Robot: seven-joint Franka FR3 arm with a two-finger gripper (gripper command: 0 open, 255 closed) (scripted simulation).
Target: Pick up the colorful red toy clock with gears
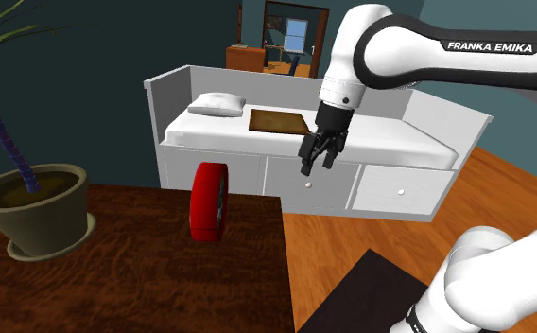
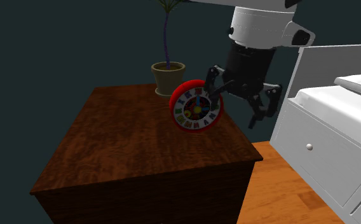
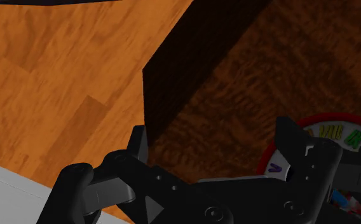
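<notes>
Your claw (image 1: 316,163) hangs released, its fingers spread and clasping nothing. The red toy clock (image 1: 210,203) stands on its rim on the dark wooden table (image 1: 163,274), at the claw's 8 o'clock in the shoulder view. A potted plant (image 1: 35,203) sits at the clock's 9 o'clock.

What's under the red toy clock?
Only the dark wooden table: the red toy clock stands on its rim there. The exact contact spot is hidden by the rim.

Dark teal walls (image 1: 96,47) — a white bed (image 1: 399,132) with drawers on an orange wood floor (image 1: 352,236), beside a dark wooden counter (image 2: 128,146).
</notes>
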